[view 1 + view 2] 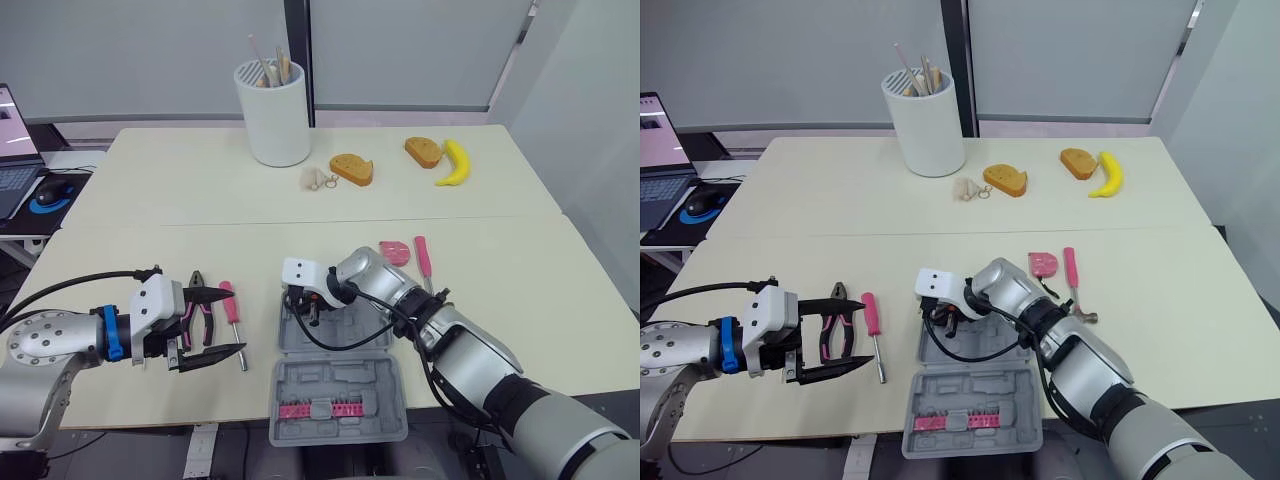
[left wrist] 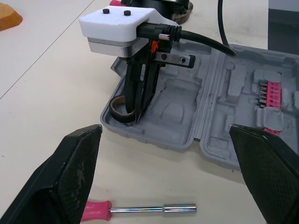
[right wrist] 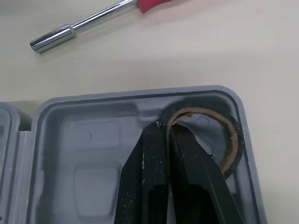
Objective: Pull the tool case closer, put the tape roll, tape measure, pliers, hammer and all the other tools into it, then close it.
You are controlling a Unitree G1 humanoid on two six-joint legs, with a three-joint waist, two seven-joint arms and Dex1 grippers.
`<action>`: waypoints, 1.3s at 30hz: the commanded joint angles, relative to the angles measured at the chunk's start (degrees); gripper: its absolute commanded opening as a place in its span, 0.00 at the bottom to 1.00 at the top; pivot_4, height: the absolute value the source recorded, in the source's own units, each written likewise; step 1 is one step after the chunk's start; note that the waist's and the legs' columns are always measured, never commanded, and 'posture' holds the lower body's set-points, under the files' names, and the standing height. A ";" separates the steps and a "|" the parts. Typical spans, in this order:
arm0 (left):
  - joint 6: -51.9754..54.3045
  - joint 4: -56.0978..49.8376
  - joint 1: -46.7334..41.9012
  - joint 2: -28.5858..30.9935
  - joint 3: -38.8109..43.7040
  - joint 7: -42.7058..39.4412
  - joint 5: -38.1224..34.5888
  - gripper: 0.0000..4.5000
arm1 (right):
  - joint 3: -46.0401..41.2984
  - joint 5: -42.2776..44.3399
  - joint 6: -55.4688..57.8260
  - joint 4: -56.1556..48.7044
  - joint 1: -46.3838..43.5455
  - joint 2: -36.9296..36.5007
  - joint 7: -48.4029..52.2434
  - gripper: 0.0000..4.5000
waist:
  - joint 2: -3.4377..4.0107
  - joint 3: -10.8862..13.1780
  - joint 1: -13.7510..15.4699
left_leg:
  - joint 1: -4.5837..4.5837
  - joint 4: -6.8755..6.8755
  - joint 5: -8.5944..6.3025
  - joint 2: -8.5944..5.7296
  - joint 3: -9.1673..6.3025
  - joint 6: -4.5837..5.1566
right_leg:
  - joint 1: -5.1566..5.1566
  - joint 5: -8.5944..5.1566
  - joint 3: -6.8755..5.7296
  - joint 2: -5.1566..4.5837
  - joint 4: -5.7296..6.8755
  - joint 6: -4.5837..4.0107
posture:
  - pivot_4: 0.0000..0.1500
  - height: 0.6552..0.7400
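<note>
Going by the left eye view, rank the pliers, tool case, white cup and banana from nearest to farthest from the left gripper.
1. pliers, right at the left gripper.
2. tool case, to its right, near edge.
3. white cup, far side, middle.
4. banana, far right.

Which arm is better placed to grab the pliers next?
Left: the left gripper is open right by the pliers; the right gripper is shut on the tape roll in the case.
</note>
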 commanded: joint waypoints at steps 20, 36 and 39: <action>0.24 -0.38 -1.43 0.67 0.14 -0.25 0.20 1.00 | -2.18 -2.27 -6.94 -16.34 5.56 -4.03 0.81 0.66 | 0.00 0.00 0.03 | -0.03 -0.01 0.00 0.00 0.02 0.00 | -0.04 0.00 0.01 0.00 -0.01 0.00 | 1.00 1.00; -0.61 1.06 -1.99 0.94 0.02 -0.95 0.77 1.00 | -4.52 -2.98 -13.31 -10.15 7.31 -0.91 -7.72 0.19 | 0.01 0.01 0.00 | -0.02 -0.01 0.00 0.02 0.03 0.00 | -0.05 -0.01 0.02 0.02 0.01 -0.01 | 1.00 1.00; -0.32 0.53 -1.83 1.12 0.24 -0.96 0.62 1.00 | -4.34 -3.44 -13.73 -7.13 7.12 -0.73 -8.12 0.19 | 0.00 0.00 0.00 | -0.03 -0.01 0.00 0.02 0.04 0.00 | -0.05 -0.01 0.03 0.02 0.00 -0.01 | 1.00 1.00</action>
